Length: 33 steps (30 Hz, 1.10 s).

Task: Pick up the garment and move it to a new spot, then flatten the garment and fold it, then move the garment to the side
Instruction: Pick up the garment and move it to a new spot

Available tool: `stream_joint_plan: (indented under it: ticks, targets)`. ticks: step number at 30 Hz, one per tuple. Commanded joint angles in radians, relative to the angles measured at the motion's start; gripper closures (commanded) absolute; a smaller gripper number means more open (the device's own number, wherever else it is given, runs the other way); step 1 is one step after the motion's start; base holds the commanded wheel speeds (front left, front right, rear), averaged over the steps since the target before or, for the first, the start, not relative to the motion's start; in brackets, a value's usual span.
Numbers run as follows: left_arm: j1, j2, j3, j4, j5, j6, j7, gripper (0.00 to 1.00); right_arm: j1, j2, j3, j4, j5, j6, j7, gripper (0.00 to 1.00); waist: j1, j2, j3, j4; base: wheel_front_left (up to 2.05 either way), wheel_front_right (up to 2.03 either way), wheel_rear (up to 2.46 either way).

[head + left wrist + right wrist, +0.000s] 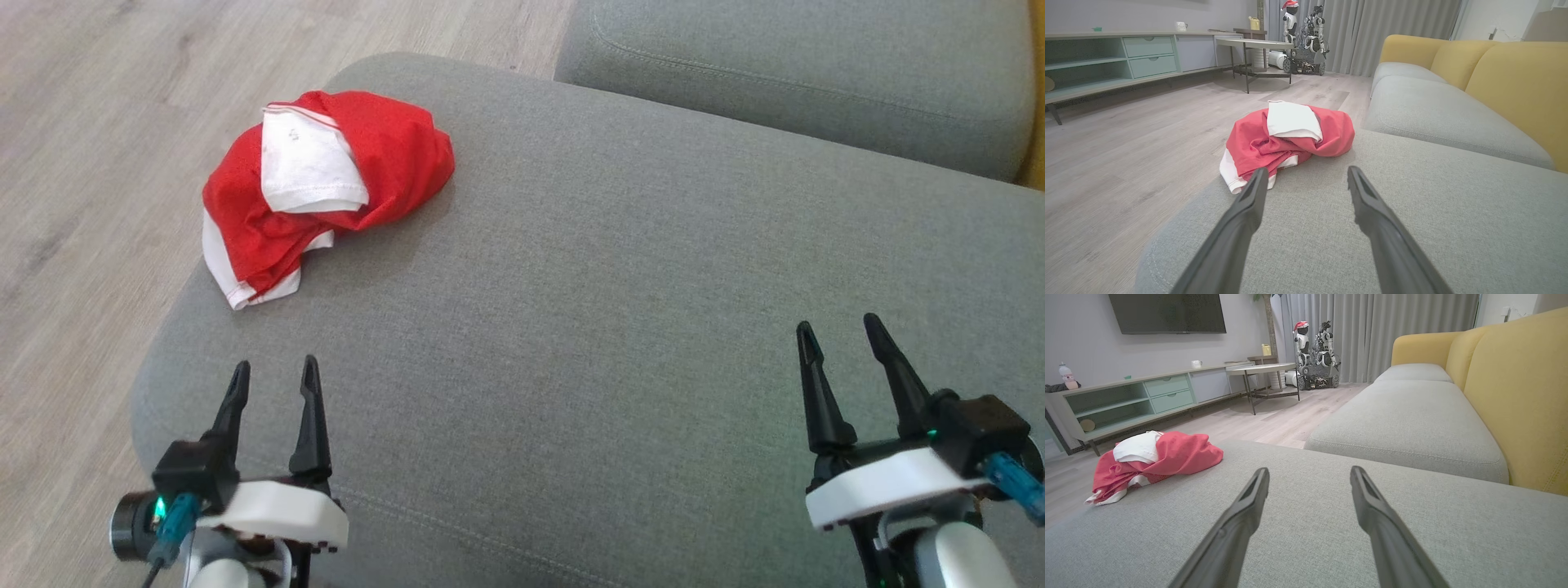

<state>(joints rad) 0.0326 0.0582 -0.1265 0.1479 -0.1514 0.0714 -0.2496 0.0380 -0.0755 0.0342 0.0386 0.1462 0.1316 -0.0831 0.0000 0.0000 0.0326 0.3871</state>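
The garment [326, 184] is a crumpled heap of bright red shorts with white lining turned outward, lying at the far left edge of a grey sofa cushion [620, 310]. It also appears ahead of the fingers in the left wrist view [1286, 141] and off to the left in the right wrist view [1155, 461]. My left gripper [274, 371] hovers open over the cushion, a short way in front of the garment and apart from it. At the lower right, my right gripper [841, 331] is open too, far from the garment, with nothing between its fingers.
A second grey seat cushion [816, 73] lies beyond, with yellow backrests [1519, 388] along the right. Wooden floor [98, 122] drops away left of the cushion. Across the room stand a low cabinet [1135, 400], a small table [1267, 371] and a parked robot [1316, 355].
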Motion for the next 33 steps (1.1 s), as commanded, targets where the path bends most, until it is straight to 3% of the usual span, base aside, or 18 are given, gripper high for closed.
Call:
stream_joint_plan:
  ticks: [1, 18, 33]
  targets:
    - [-0.040, 0.002, 0.034, -0.037, -0.005, 0.001, -0.012, 0.00, -0.003, -0.001, 0.023, -0.038, -0.008, -0.001, 0.002, 0.00, 0.0000, 0.0000, -0.001, 0.000, 0.00, 0.00, 0.00]
    - [-0.085, -0.004, 0.038, -0.047, -0.019, 0.000, -0.012, 0.00, -0.018, -0.011, 0.020, -0.051, -0.005, -0.001, 0.013, 0.00, 0.0000, 0.0000, 0.040, -0.003, 0.00, 0.00, 0.00]
    - [-0.377, 0.004, 0.114, 0.069, -0.035, -0.032, -0.012, 0.00, -0.109, -0.085, 0.030, -0.142, -0.007, -0.001, 0.068, 0.00, 0.0000, 0.0000, 0.271, -0.108, 0.00, 0.00, 0.00]
